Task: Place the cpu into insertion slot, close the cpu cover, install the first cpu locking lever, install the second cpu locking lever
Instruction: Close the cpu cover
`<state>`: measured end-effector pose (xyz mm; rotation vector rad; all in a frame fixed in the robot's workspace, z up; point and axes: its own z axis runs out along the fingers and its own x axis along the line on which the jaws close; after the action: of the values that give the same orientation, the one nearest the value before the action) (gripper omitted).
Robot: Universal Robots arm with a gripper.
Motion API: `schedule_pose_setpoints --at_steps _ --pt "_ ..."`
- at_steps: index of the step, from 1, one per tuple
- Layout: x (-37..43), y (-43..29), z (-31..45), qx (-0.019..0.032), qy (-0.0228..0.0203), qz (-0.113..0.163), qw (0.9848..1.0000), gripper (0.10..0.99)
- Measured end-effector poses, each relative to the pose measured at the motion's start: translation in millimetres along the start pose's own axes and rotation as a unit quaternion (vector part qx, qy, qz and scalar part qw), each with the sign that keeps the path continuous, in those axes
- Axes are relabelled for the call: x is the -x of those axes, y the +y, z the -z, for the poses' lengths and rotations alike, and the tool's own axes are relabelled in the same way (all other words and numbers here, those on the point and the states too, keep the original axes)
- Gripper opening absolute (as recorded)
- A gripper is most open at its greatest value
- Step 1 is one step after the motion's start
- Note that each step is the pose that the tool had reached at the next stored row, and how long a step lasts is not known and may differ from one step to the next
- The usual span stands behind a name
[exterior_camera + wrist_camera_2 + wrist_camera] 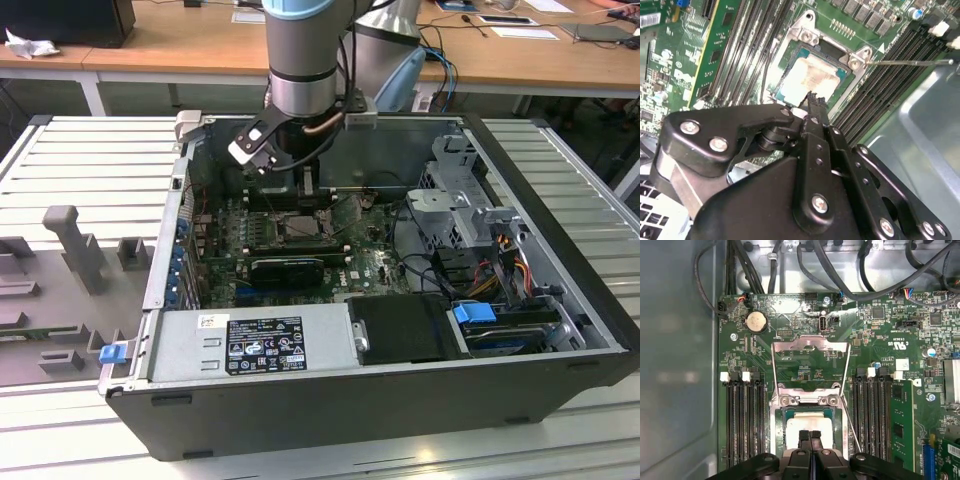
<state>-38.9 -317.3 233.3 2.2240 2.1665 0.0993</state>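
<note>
The cpu [810, 76] is dull silvery metal (smudged); gripper [814, 98] matt black.

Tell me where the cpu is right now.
In the first wrist view the cpu sits in the insertion slot, between the two banks of memory slots, right at the tip of the gripper.

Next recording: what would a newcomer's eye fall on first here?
The arm reaching down into the open case, mid exterior view. In the first wrist view, its shut hand hangs over the cpu seated in the slot, with the cover flipped open.
</note>
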Motion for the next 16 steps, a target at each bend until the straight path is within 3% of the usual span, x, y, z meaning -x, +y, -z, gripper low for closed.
schedule_pose_setpoints --at_steps 8,16 --pt "-0.1 15.0 -1.0 -0.0009 -0.0002 -0.001 1.0000 0.106" --pt "-0.5 15.9 9.8 -0.0009 -0.0002 -0.001 1.0000 0.106"
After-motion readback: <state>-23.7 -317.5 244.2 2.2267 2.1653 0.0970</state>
